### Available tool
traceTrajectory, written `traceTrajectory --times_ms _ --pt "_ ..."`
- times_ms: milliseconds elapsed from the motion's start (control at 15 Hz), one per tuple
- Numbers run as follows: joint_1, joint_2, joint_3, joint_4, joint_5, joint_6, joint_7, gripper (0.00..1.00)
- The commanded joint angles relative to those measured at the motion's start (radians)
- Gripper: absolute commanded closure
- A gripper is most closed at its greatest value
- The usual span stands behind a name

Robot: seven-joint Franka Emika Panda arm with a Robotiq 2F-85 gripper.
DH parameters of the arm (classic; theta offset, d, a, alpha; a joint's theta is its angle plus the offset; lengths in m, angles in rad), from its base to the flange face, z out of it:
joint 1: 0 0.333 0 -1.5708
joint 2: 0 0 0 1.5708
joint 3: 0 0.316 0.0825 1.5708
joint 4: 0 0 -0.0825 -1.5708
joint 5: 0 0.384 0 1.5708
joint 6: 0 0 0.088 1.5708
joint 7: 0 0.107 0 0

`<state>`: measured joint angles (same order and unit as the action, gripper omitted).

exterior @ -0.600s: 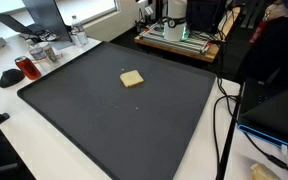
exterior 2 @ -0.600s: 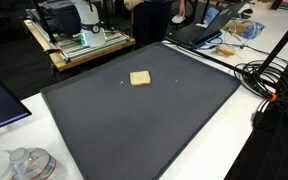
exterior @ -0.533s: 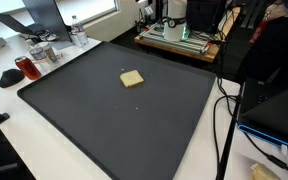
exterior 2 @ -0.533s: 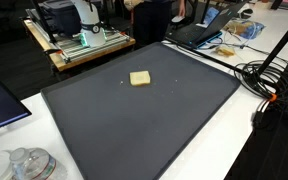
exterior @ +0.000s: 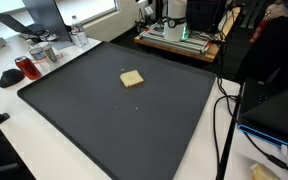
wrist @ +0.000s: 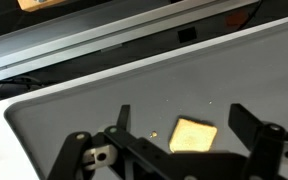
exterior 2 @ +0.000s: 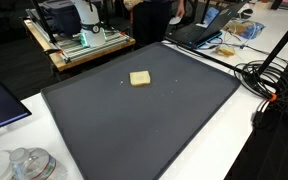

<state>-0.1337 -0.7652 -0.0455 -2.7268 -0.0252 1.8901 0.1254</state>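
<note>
A small tan square piece (exterior: 132, 79) lies flat on a large dark grey mat (exterior: 104, 130), a little toward its far side; both exterior views show it (exterior 2: 140, 78), with no gripper in the first. In the wrist view the same square (wrist: 194, 134) sits on the mat (wrist: 74, 105) well below my gripper (wrist: 184, 122). The two dark fingers stand wide apart, one on each side of the square and well off it. The gripper is open and holds nothing.
A red object (exterior: 26, 68), a black mouse-like thing (exterior: 10, 77) and plastic bottles and cups (exterior: 44, 52) stand off the mat's edge. A wooden bench with a machine (exterior 2: 79, 45) is behind. Cables (exterior 2: 269, 80) and a laptop (exterior 2: 199, 35) lie beside the mat.
</note>
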Motion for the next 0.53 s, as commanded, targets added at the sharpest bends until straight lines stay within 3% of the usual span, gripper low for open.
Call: traceTrajectory --times_ms 0,200,467 --pt "0.037 -0.023 0.020 -0.001 0.019 -0.002 -0.014 0.00" --pt "0.120 -0.065 0.044 -0.005 0.071 -0.019 -0.058 0.00" --pt "0.283 -0.134 0.094 0.013 0.207 -0.064 -0.105 0.00"
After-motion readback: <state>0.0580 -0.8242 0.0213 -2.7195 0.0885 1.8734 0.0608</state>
